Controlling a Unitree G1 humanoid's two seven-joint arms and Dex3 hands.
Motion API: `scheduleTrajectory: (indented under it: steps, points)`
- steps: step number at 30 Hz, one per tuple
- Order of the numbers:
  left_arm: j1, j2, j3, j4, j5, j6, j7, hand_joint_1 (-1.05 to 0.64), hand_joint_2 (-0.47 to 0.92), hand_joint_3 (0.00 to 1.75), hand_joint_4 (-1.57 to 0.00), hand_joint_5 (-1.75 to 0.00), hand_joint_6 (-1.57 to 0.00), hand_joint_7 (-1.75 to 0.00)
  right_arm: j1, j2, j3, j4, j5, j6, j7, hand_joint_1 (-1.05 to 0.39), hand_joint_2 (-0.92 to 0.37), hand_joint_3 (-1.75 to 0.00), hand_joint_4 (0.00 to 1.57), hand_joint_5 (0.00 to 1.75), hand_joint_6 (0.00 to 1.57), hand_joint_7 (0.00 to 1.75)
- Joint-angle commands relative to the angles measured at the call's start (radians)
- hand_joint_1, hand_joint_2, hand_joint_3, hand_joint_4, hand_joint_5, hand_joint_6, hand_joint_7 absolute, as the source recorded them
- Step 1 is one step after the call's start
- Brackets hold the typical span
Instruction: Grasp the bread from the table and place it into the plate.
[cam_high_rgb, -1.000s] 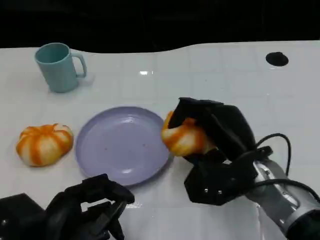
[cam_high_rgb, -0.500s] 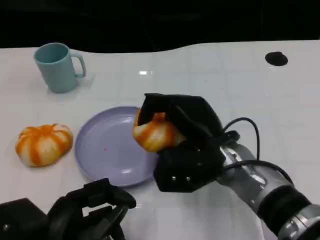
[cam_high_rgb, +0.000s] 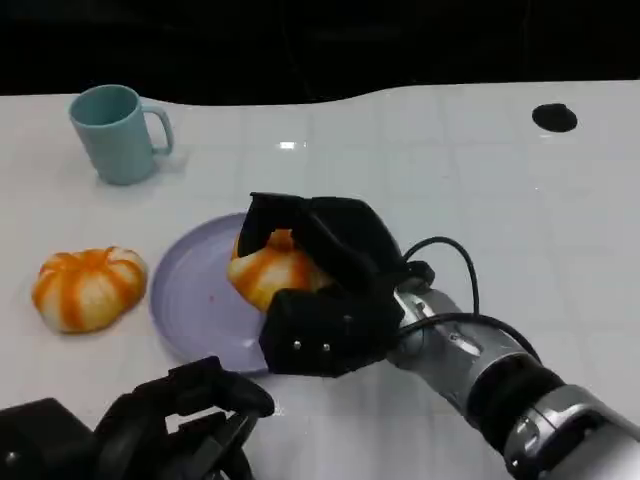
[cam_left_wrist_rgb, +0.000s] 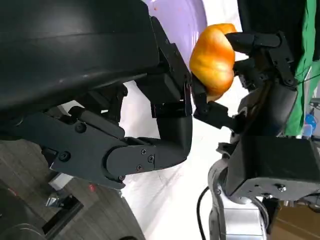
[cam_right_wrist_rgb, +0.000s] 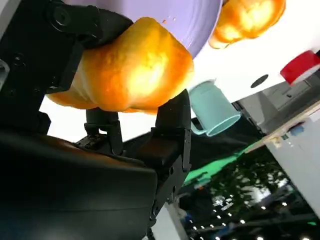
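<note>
Two breads, one plate (cam_high_rgb: 190, 300), one mug (cam_high_rgb: 117, 133) on the bench (cam_high_rgb: 480, 190). The right hand (cam_high_rgb: 315, 275) grasps one bread (cam_high_rgb: 265, 270) over the plate's 3 o'clock half; the other bread (cam_high_rgb: 88, 288) lies at the plate's 9 o'clock. The left hand (cam_high_rgb: 185, 420) sits at 6 o'clock, fingers curled, holding nothing; the mug stands at 11 o'clock.

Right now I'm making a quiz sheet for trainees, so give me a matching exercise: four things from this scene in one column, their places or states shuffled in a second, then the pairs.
Things:
1. mug
2. plate
3. held bread
4. second bread

Places or states:
A. lying on the table beside the plate, on the robot's left
B. gripped by the right hand over the plate
C. standing upright at the far left of the table
D. purple, nothing lying in it yet

Pairs: 1-C, 2-D, 3-B, 4-A
</note>
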Motion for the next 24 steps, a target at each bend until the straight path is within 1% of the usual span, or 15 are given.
scheduleTrajectory:
  steps: [1, 2, 3, 4, 5, 6, 7, 8, 11, 18, 24]
  points:
    - [0.014, 0.009, 0.006, -0.022, -0.005, 0.014, 0.011, -0.39, 0.87, 0.47, -0.78, -1.54, -0.82, -1.05, -0.047, -0.013, 0.018, -0.001, -0.008, 0.043, 0.084, -0.27, -0.62, -0.66, 0.47, 1.08, 0.67, 0.53]
    - [0.014, 0.008, 0.005, -0.02, -0.003, 0.009, 0.01, -0.39, 0.87, 0.47, -0.78, -1.54, -0.82, -1.05, -0.052, -0.019, 0.031, -0.006, -0.021, 0.057, 0.103, -0.32, -0.7, -0.54, 0.37, 0.8, 0.59, 0.36]
    - [0.013, 0.008, 0.005, -0.019, 0.0, 0.006, 0.01, -0.39, 0.87, 0.47, -0.78, -1.54, -0.82, -1.05, -0.054, -0.025, 0.04, -0.011, -0.029, 0.068, 0.117, -0.35, -0.77, -0.42, 0.34, 0.61, 0.56, 0.24]
    - [0.013, 0.008, 0.005, -0.016, 0.0, 0.003, 0.009, -0.4, 0.87, 0.47, -0.78, -1.54, -0.82, -1.05, -0.057, -0.029, 0.051, -0.017, -0.038, 0.089, 0.142, -0.39, -0.84, -0.3, 0.31, 0.48, 0.53, 0.15]
    - [0.013, 0.008, 0.006, -0.015, -0.002, 0.004, 0.008, -0.4, 0.87, 0.47, -0.78, -1.54, -0.82, -1.05, -0.06, -0.032, 0.059, -0.023, -0.045, 0.111, 0.166, -0.45, -0.88, -0.26, 0.22, 0.38, 0.47, 0.08]
    - [0.012, 0.008, 0.006, -0.015, -0.002, 0.006, 0.008, -0.4, 0.87, 0.47, -0.79, -1.54, -0.83, -1.05, -0.062, -0.034, 0.067, -0.028, -0.052, 0.131, 0.186, -0.52, -0.9, -0.25, 0.13, 0.3, 0.4, 0.03]
    - [0.012, 0.008, 0.006, -0.014, -0.002, 0.005, 0.008, -0.41, 0.87, 0.47, -0.79, -1.53, -0.83, -1.05, -0.065, -0.036, 0.073, -0.035, -0.057, 0.156, 0.213, -0.55, -0.91, -0.26, 0.09, 0.28, 0.36, 0.02]
    - [0.011, 0.008, 0.006, -0.012, -0.002, 0.004, 0.007, -0.41, 0.87, 0.47, -0.79, -1.53, -0.83, -1.05, -0.065, -0.038, 0.076, -0.042, -0.057, 0.174, 0.236, -0.61, -0.92, -0.28, 0.04, 0.23, 0.29, 0.01]
    - [0.007, 0.007, 0.006, -0.001, -0.002, -0.005, 0.003, -0.41, 0.87, 0.46, -0.79, -1.53, -0.83, -1.05, -0.059, -0.047, 0.085, -0.068, -0.056, 0.212, 0.282, -0.67, -0.92, -0.29, 0.0, 0.2, 0.23, 0.0]
    - [0.003, 0.005, 0.008, 0.0, -0.005, 0.005, 0.008, -0.41, 0.87, 0.46, -0.8, -1.53, -0.84, -1.05, -0.044, -0.07, 0.093, -0.124, -0.056, 0.254, 0.349, -0.74, -0.92, -0.31, 0.0, 0.22, 0.21, 0.0]
    - [0.001, 0.008, 0.007, 0.007, -0.002, -0.012, 0.001, -0.42, 0.88, 0.45, -0.79, -1.54, -0.83, -1.05, -0.005, -0.107, 0.09, -0.194, -0.053, 0.25, 0.379, -0.75, -0.92, -0.31, 0.01, 0.23, 0.21, 0.0]
